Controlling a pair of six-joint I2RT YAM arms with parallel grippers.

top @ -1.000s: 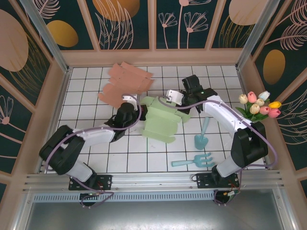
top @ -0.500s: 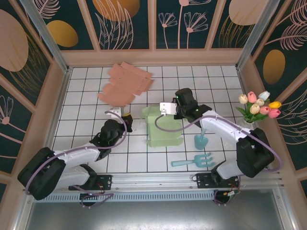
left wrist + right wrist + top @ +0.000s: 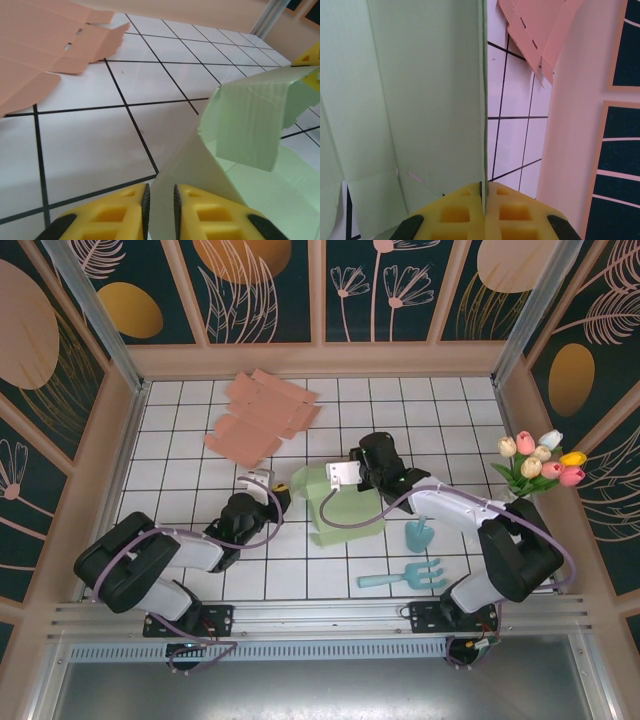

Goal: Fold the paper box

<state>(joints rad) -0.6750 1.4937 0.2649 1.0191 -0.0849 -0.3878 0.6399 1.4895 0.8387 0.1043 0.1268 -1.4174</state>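
Jaws of the left gripper (image 3: 159, 192) stand slightly parted, with a flap of the green paper box (image 3: 345, 508) passing loosely between them. The right gripper (image 3: 483, 186) is clenched on an upright wall of the box, seen edge-on. The box sits mid-table between both grippers, with flat pink cardboard (image 3: 262, 418) lying far and left of it.

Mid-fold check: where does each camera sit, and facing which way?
Top external: overhead behind the bases, looking down at table; left arm, right arm.
Left wrist: low, facing across tiles; left gripper straddles green paper box.
Right wrist: looks along a box panel; right gripper pinches its edge.
Shared by all: box, pink cardboard.
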